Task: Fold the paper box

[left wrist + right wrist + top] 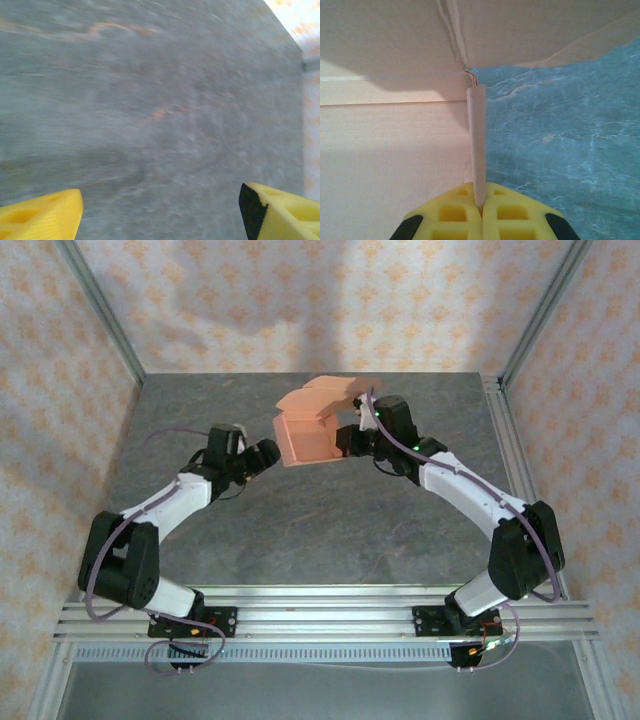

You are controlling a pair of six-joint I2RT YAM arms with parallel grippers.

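paper box (305, 435) thin salmon card, boxy, flaps up; right gripper (481, 202), yellow ribbed tips, clamped on one thin panel edge; left gripper (160, 212) jaws apart over mottled grey table (150, 100)

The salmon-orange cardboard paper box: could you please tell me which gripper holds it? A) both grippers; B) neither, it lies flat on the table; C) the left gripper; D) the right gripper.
D: the right gripper is shut on a thin wall of the salmon-orange cardboard paper box; the left gripper stands open, nothing between its fingers.
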